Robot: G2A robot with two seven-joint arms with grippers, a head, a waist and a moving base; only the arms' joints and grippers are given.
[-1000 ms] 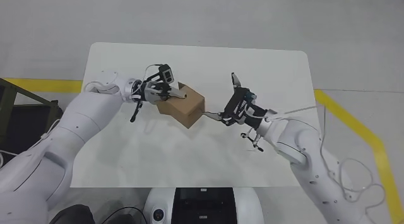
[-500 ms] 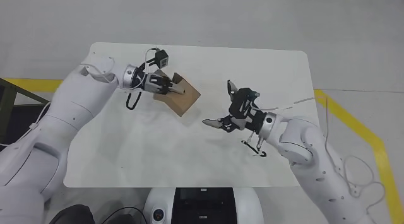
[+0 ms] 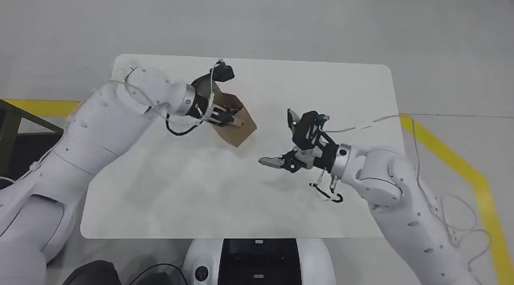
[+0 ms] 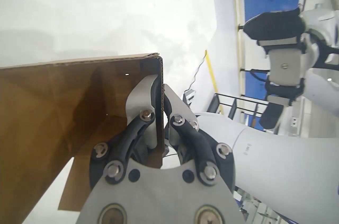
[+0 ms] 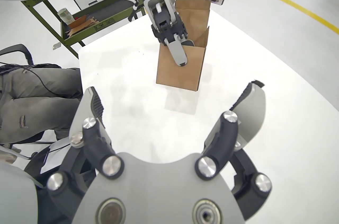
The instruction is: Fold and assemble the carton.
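The carton (image 3: 231,118) is held left of the table's (image 3: 353,92) middle, nearer the far edge than the near one. It is a small brown corrugated box with its mouth open and one tall flap standing up behind. Its lower edge hangs clear of the tabletop.

The left gripper (image 4: 158,92) has it by one side wall, close to a corner crease, with one finger inside the box and one outside, clamped flat on the single thickness of board. The right gripper (image 5: 173,89) hangs over the middle of the table, well apart from the carton, its jaws spread wide and holding nothing.

To my eye this box weighs next to nothing, so one pinch on a wall is plenty to carry it. The panels look stiff across their faces but will hinge freely along the scored creases. A hard squeeze in the middle of a panel would likely dent the fluting or skew the whole box. The surface is matte, so I would not expect it to slip between ribbed pads.

The sensible places to take hold are near a corner, where two walls brace each other. For folding, the free edge of the upright flap is best, so that it swings about its own crease.
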